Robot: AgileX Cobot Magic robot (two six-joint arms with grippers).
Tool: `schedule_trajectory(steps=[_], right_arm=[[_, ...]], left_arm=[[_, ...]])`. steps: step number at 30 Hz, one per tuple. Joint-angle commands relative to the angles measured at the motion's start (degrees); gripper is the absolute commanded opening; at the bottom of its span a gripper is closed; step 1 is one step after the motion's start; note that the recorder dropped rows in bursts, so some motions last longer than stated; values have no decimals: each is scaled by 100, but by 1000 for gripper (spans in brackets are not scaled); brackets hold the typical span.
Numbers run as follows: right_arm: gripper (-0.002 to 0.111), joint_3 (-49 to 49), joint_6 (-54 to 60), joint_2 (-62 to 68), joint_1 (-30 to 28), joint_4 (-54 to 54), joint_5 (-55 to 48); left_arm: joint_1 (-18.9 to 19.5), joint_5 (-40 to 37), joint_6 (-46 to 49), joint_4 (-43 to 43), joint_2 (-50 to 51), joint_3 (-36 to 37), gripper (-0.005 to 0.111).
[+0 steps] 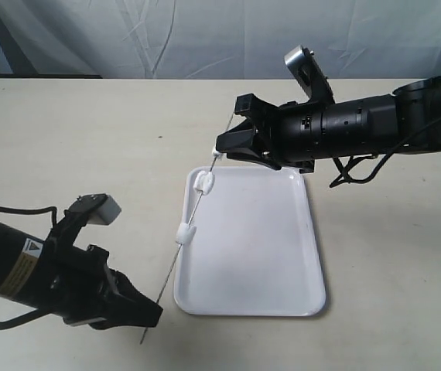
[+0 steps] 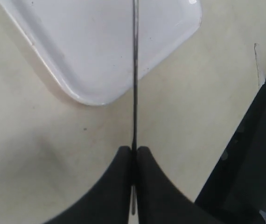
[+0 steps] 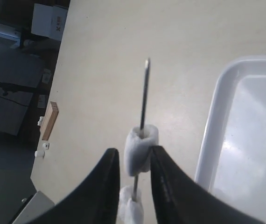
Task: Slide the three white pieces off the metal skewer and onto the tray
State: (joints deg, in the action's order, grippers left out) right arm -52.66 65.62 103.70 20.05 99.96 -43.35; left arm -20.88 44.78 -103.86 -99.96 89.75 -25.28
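Evidently nothing is off yet: all three white pieces point(image 1: 203, 182) sit on the skewer point(image 1: 170, 270), which slants along the edge of the bare tray point(image 1: 282, 303). The left claw point(image 2: 134, 154) pinches the skewer's lower end. The right claw point(image 3: 134, 150) closes around the top piece point(image 3: 141, 147).

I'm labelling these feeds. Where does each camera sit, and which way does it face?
Exterior: raised off the arms, looking down on the table; left arm and right arm show.
Left wrist: on the left arm, looking along its fingers up the skewer.
Right wrist: on the right arm, looking past its fingers at a white piece.
All share skewer and tray.
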Motion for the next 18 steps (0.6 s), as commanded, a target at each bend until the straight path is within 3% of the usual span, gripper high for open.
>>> schedule_trajectory(steps=[1, 9, 13, 18], right_arm=[[23, -26, 51, -62, -7, -1, 46], [24, -26, -146, -52, -7, -62, 257], [45, -26, -146, -52, -7, -72, 78], [33, -26, -155, -52, 3, -72, -164]], left_arm=[[-32, 20, -61, 2, -40, 216, 0], [-32, 221, 107, 6, -177, 244, 0], [-32, 211, 243, 168, -348, 231, 0], [-32, 149, 254, 260, -348, 211, 0]])
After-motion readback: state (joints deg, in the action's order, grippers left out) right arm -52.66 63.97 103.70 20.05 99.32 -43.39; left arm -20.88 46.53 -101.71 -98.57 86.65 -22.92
